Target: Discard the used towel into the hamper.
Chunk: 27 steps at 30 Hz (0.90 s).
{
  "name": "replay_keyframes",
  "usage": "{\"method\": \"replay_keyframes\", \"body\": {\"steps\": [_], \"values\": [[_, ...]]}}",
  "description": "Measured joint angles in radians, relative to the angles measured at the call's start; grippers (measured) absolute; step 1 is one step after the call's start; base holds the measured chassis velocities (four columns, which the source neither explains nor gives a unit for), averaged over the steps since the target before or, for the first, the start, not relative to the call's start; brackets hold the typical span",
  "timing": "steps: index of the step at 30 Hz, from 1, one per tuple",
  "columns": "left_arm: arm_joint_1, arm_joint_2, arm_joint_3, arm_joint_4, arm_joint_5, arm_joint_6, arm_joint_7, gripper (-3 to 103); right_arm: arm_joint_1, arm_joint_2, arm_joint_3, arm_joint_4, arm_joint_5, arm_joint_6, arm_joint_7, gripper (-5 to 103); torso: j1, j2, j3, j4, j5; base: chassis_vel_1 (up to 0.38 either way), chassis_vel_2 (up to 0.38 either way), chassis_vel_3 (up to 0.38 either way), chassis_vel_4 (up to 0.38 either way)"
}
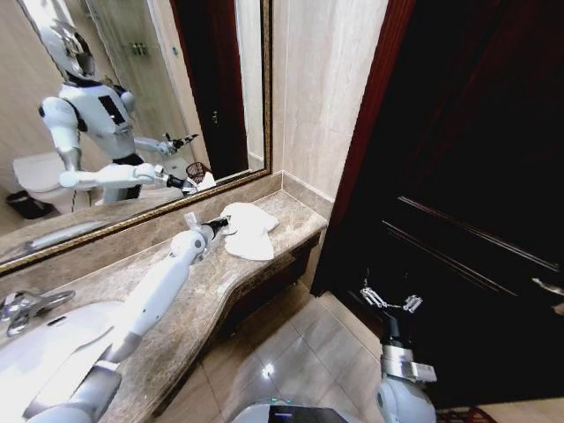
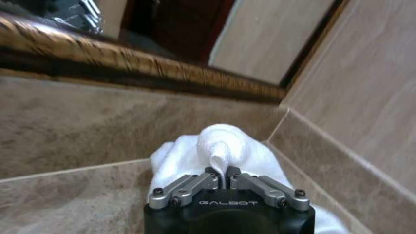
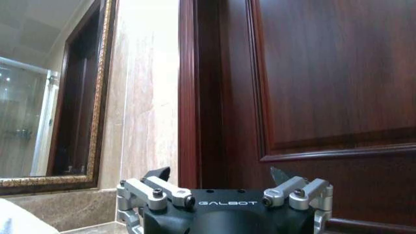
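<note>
A crumpled white towel (image 1: 249, 231) lies on the brown marble counter (image 1: 189, 308), near its far end by the wall corner. My left gripper (image 1: 220, 226) is at the towel's near edge. In the left wrist view the left gripper (image 2: 223, 171) is shut on a raised fold of the towel (image 2: 227, 141). My right gripper (image 1: 388, 301) hangs open and holding nothing low in front of the dark wooden door (image 1: 458, 176); the right wrist view shows this gripper (image 3: 219, 174) with its fingers spread. A small dark ribbed basket, the hamper (image 1: 197, 171), is reflected in the mirror.
A gold-framed mirror (image 1: 132, 97) runs along the wall behind the counter. A white sink (image 1: 44, 352) with a chrome tap (image 1: 26, 307) is at the counter's near left. Tiled floor (image 1: 300, 344) lies between the counter and the door.
</note>
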<state>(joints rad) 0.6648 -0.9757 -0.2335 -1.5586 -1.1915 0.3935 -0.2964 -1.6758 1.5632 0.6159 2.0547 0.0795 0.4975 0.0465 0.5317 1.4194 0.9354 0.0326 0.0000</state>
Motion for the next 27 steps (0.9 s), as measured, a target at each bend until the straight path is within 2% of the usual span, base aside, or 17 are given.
{"method": "replay_keyframes", "body": {"steps": [4, 7, 9, 12, 13, 16, 17, 21, 25, 26, 27], "values": [[0.054, 0.006, -0.049, -0.077, -0.007, 0.018, -0.035, 4, -0.001, 0.001, -0.005, 0.005, 0.000, -0.004, 0.001, 100, 0.000, 0.000, 0.000, 0.0000, -0.0001, 0.000, 0.000, 0.000, 0.000], [0.140, 0.017, -0.110, -0.198, 0.017, 0.023, -0.053, 4, -0.009, 0.001, -0.014, 0.015, -0.003, -0.011, -0.001, 100, 0.000, 0.000, 0.000, 0.0000, 0.0000, 0.000, 0.000, 0.000, 0.000], [0.168, 0.020, -0.124, -0.236, 0.027, 0.023, -0.055, 4, -0.010, 0.003, -0.017, 0.018, -0.007, -0.012, -0.001, 100, 0.000, 0.000, 0.000, 0.0001, -0.0001, 0.000, 0.000, 0.000, 0.000], [0.254, 0.027, -0.160, -0.352, 0.064, 0.014, -0.056, 4, -0.013, 0.010, -0.024, 0.023, -0.013, -0.012, -0.005, 100, 0.000, 0.000, 0.000, 0.0001, 0.0001, 0.000, 0.000, 0.000, 0.000], [0.254, 0.027, -0.160, -0.352, 0.064, 0.014, -0.056, 4, -0.013, 0.010, -0.024, 0.023, -0.013, -0.012, -0.005, 100, 0.000, 0.000, 0.000, 0.0001, 0.0001, 0.000, 0.000, 0.000, 0.000], [0.353, 0.020, -0.209, -0.458, 0.119, 0.000, -0.045, 4, -0.019, 0.013, -0.025, 0.024, -0.015, -0.005, -0.009, 100, 0.000, 0.000, 0.000, 0.0000, 0.0002, 0.000, 0.000, 0.000, 0.000], [0.353, 0.020, -0.209, -0.458, 0.119, 0.000, -0.045, 4, -0.019, 0.013, -0.025, 0.024, -0.015, -0.005, -0.009, 100, 0.000, 0.000, 0.000, 0.0000, 0.0002, 0.000, 0.000, 0.000, 0.000], [0.536, -0.026, -0.303, -0.596, 0.157, -0.046, -0.020, 4, -0.030, 0.023, -0.023, 0.034, -0.015, 0.003, -0.011, 100, 0.000, 0.000, 0.000, 0.0000, 0.0000, 0.000, 0.000, 0.000, 0.000], [0.600, -0.054, -0.334, -0.646, 0.186, -0.061, -0.006, 4, -0.032, 0.025, -0.022, 0.039, -0.014, 0.003, -0.011, 100, 0.000, 0.000, 0.000, 0.0003, 0.0000, 0.000, 0.000, 0.000, 0.000], [0.652, -0.083, -0.355, -0.681, 0.242, -0.083, 0.014, 4, -0.034, 0.024, -0.021, 0.040, -0.014, 0.006, -0.011, 100, 0.000, 0.000, 0.000, 0.0002, 0.0001, 0.000, 0.000, 0.000, 0.000], [0.655, -0.085, -0.356, -0.682, 0.246, -0.085, 0.016, 4, -0.034, 0.024, -0.021, 0.040, -0.014, 0.006, -0.011, 100, 0.000, 0.000, 0.000, 0.0002, 0.0001, 0.000, 0.000, 0.000, 0.000]]}}
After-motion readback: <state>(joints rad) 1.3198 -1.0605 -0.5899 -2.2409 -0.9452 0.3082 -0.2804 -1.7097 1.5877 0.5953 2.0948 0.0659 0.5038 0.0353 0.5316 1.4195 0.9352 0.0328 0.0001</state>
